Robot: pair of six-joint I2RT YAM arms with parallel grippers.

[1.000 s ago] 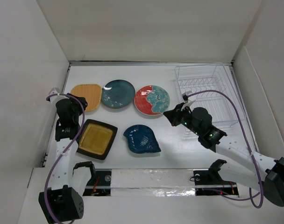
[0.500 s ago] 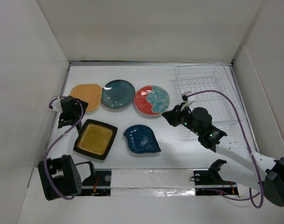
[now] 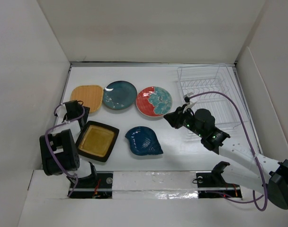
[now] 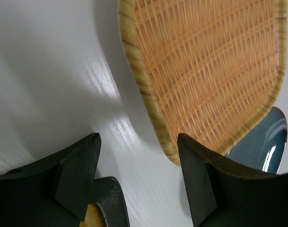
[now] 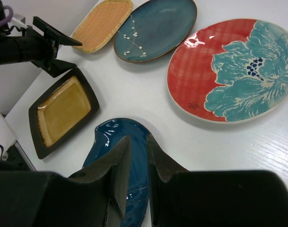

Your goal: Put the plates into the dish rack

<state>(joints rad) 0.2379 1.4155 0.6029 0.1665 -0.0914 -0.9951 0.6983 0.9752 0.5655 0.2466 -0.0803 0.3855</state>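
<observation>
Over the last second the left arm reaches down toward the table, its elbow moving away from the near left corner. The left gripper [image 4: 137, 142] comes down between the far corner of the square mustard-yellow plate with a black rim [image 3: 96, 140] and the orange rounded-square plate with a woven pattern [image 4: 210, 71]. Its fingers are spread wide with white table [image 4: 49, 71], the black-rimmed plate's corner and the orange plate's rim showing between them, and the right finger sits just beside the orange plate's near rim without touching it. I read this as lining up a grasp on that rim, so the orange plate is likely the first to go. The right gripper [image 5: 138, 138] has barely shifted. It hovers to the right of the dark blue leaf-shaped plate [image 5: 106, 137] with its fingers drawn almost together on nothing, near the round red-and-teal patterned plate [image 3: 154, 100]. All five plates, the round dark teal plate [image 3: 119, 94] among them, lie flat on the table, well apart from the white wire dish rack [image 3: 205, 92] at the far right. The rack holds none of them, so loading has not yet begun.
</observation>
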